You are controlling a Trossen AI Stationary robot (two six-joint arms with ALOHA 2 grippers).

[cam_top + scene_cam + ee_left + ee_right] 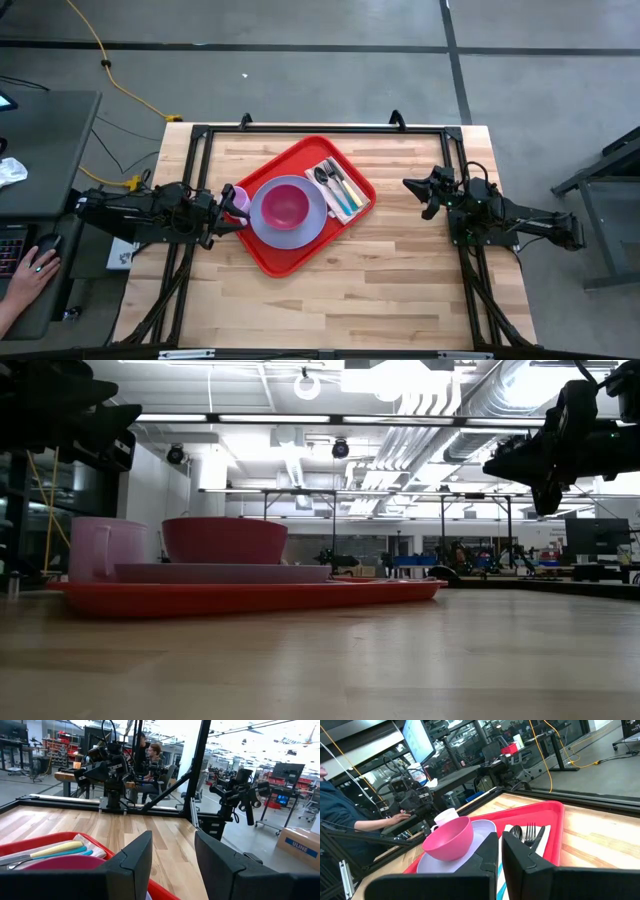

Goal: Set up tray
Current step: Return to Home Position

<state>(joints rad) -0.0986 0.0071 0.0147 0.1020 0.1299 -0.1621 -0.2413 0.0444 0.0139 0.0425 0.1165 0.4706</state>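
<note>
L gripper [220, 218] sits just beside the mug [238, 203] at the tray's [283, 252] corner on my left. Its fingers are spread and hold nothing. It's the nearer arm, so I'd back it straight out w/o swinging, or it may clip the mug. Tray lies mid-table btwn both arms, long axis diagonal. On it: lavender plate [264, 226] w/ pink bowl [286, 204], then napkin [348, 208] w/ cutlery [335, 183]. R gripper [412, 186] hangs apart from the tray's right corner, fingers nearly together, empty, w/ a clear way out.

tray [283, 258] | red plastic, rectangular, rounded corners, raised rim | lying flat, askew to tabletop [400, 290] edges | at tabletop's middle
</note>
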